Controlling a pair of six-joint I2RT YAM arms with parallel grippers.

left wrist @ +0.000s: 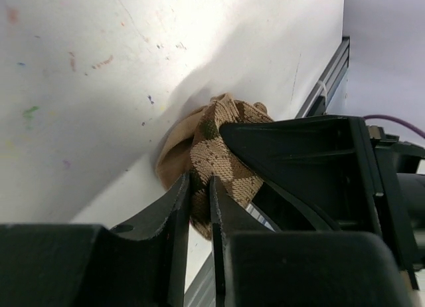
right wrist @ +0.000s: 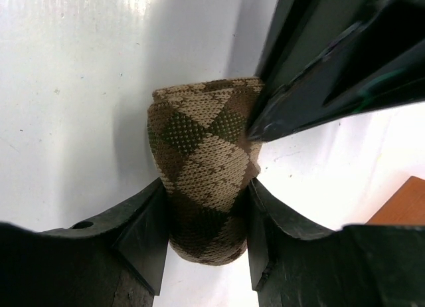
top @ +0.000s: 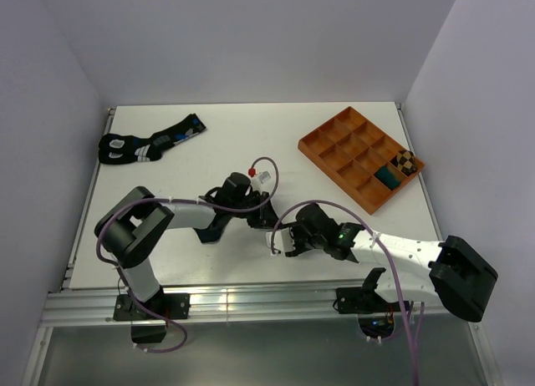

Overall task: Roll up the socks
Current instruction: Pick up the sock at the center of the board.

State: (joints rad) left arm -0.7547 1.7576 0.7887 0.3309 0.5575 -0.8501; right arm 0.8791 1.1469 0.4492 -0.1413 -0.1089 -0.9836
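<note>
A tan argyle sock (right wrist: 202, 167), bunched into a roll near the middle of the table (top: 251, 135), is squeezed across its body by the right jaws while the left jaws, nearly closed, pinch one fold. Soft, light and springy, it probably needs holding around the whole bundle

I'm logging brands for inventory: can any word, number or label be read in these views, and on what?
No readable text in any view.
argyle sock: woven diamond pattern only, no label showing.
black socks: blue and white markings, too small to tell whether they are letters.
wooden tray: no writing visible.
</note>
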